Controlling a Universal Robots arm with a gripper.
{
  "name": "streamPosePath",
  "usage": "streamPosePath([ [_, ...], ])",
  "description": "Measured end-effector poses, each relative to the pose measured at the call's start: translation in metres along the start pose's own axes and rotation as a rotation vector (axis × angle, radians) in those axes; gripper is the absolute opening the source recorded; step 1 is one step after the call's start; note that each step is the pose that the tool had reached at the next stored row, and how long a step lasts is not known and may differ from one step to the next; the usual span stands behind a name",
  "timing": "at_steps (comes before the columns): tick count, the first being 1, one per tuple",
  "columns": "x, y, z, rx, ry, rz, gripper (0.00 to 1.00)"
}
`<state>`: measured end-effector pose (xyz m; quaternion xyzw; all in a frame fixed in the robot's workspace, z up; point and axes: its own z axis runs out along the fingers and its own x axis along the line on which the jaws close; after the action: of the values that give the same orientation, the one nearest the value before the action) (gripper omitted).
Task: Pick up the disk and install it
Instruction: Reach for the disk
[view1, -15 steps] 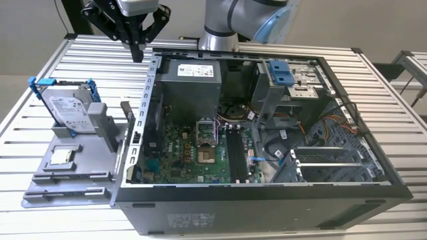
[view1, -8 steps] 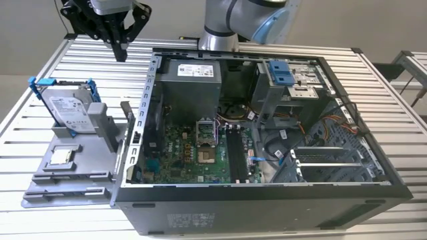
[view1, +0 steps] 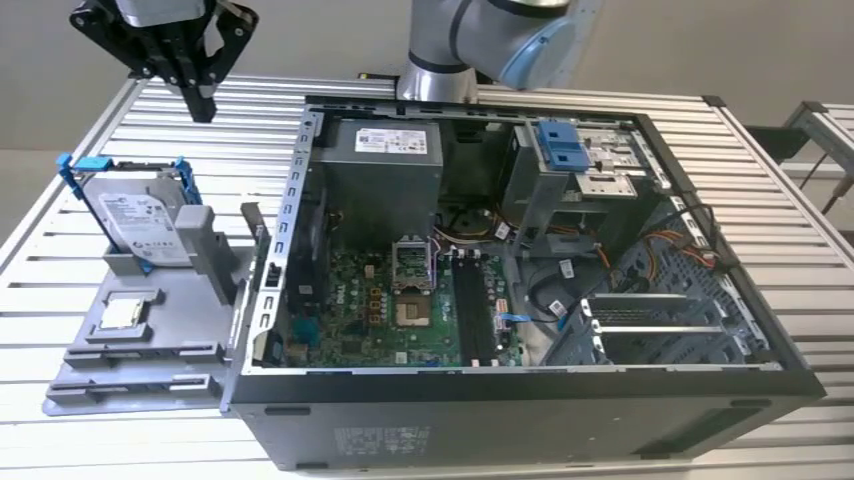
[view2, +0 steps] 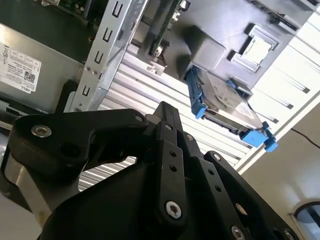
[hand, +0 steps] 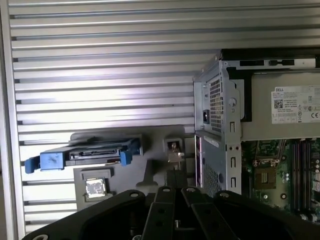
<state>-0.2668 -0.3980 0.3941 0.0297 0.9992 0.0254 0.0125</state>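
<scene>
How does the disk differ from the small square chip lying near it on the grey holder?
The disk stands on edge in a slot, while the chip lies flat. The disk is larger and rectangular; the chip is small and square. The disk has a blue frame and white label; the chip is bare silver. Both rest on the grey holder.

Counting one disk in its blue frame, one small square silver chip, and one grey holder carrying both. Also counting one open computer case, housing one grey box with a white sticker and one green mainboard. Tallying one robot arm with one hand, and one slatted desk bearing everything.
</scene>
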Motion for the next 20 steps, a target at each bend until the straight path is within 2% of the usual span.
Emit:
streamPosePath([
  [10,0.0344,-0.002,-0.0009,0.0,0.0,0.0,0.0],
  [20,0.0753,-0.0045,-0.002,0.0,0.0,0.0,0.0],
])
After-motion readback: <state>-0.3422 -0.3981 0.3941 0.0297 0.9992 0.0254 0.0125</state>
